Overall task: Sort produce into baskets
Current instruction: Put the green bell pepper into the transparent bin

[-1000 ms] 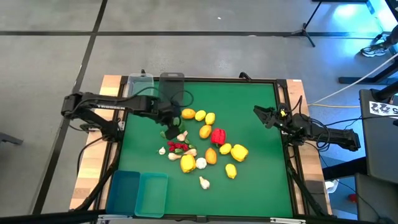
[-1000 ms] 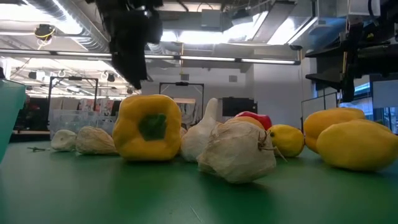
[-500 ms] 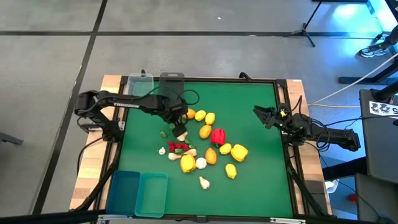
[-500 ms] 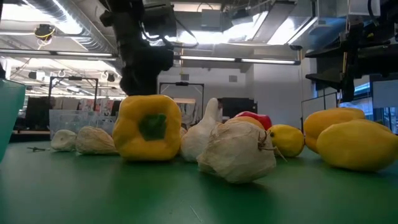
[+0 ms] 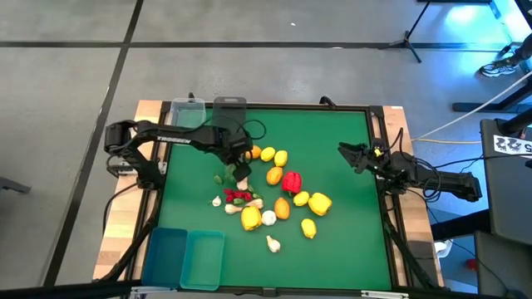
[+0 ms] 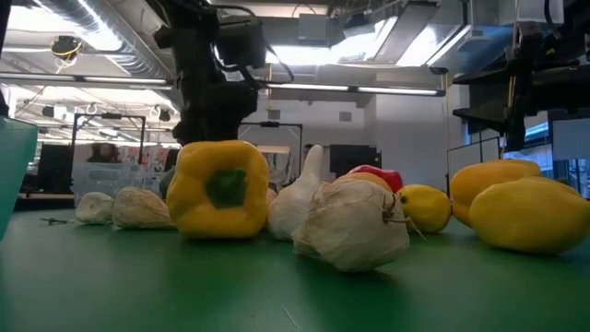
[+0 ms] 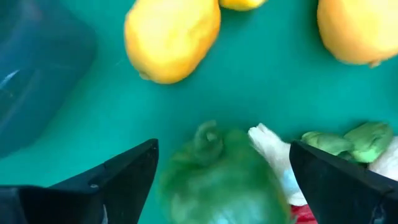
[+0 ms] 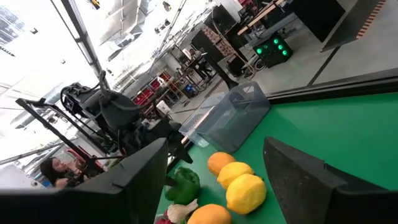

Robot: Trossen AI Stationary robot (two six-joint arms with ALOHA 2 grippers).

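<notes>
The left claw point(image 5: 235, 169) stands low over the green pepper point(image 7: 217, 177) at the left edge of the produce pile, with its fingers point(image 7: 109, 183) spread wide, one on each side of the pepper and not touching it. This looks like the approach for a grasp: the wide opening gives room for the round body of the pepper, and the stem points away from the wrist camera, so the fingers can close on the sides. Just beside the pepper lie a garlic bulb point(image 7: 273, 149) and small green chilies point(image 7: 360, 140), so a closing finger could push them.

The other produce lies in the middle of the green surface point(image 5: 332, 141): lemons point(image 5: 280, 157), a red pepper point(image 5: 291, 181), a yellow pepper point(image 5: 320, 203) and more garlic. Two clear bins point(image 5: 189, 110) stand at the far left corner and two teal bins point(image 5: 184, 257) at the near left corner; I see nothing inside them, so the sorting seems near its beginning.

The right claw point(image 5: 349, 155) waits at the right side of the surface, well apart from the pile, its fingers wide and holding nothing.
</notes>
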